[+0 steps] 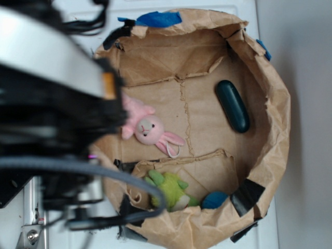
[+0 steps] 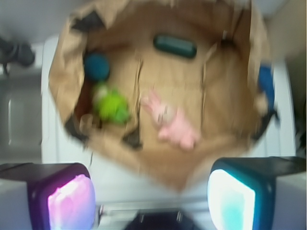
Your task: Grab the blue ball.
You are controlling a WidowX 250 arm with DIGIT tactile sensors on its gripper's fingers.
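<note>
Gripper [image 2: 151, 191] fingers at bottom of wrist frame, jaws wide, empty, high above paper bag [image 2: 158, 167]. Blue ball [image 2: 97, 66] upper left, touching green plush toy [image 2: 112, 105]. Approach step; next: descend over ball.

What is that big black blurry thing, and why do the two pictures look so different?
The black blurry shape is a robot arm, very close to the camera that watches from outside. The other picture comes from a camera on the arm's wrist, looking down past its gripper. The gripper's two fingers glow pink and blue-green at the bottom; they are apart and hold nothing. Below is a brown paper bag opened like a bowl. Inside lie a pink plush bunny, a green plush toy, a dark teal capsule and the blue ball, which sits right beside the green toy near the bag's edge.
</note>
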